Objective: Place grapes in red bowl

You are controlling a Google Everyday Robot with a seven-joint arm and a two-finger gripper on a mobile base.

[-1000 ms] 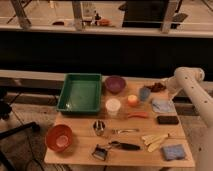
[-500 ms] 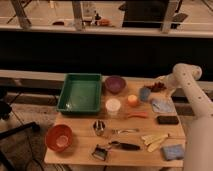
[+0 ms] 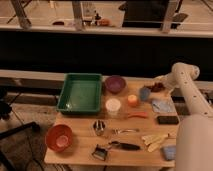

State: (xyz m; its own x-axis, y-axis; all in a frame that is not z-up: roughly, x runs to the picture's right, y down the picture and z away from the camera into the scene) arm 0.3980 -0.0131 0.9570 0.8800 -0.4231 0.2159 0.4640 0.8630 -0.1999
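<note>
Reaching further left along the bench's far edge near its right corner, the arm has brought the gripper [image 3: 161, 84] right at the grapes [image 3: 156, 88], which lie just right of the blue cup [image 3: 145, 93]. The claw is apart. The red bowl [image 3: 59, 137] sits at the near left corner, well apart from them.

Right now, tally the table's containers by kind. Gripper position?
Bowls: 2 (red bowl, purple bowl)
Cups: 4 (white cup, orange cup, blue cup, metal cup)
Trays: 1 (green tray)
Total: 7
Gripper: at the grapes, table's far right.
</note>
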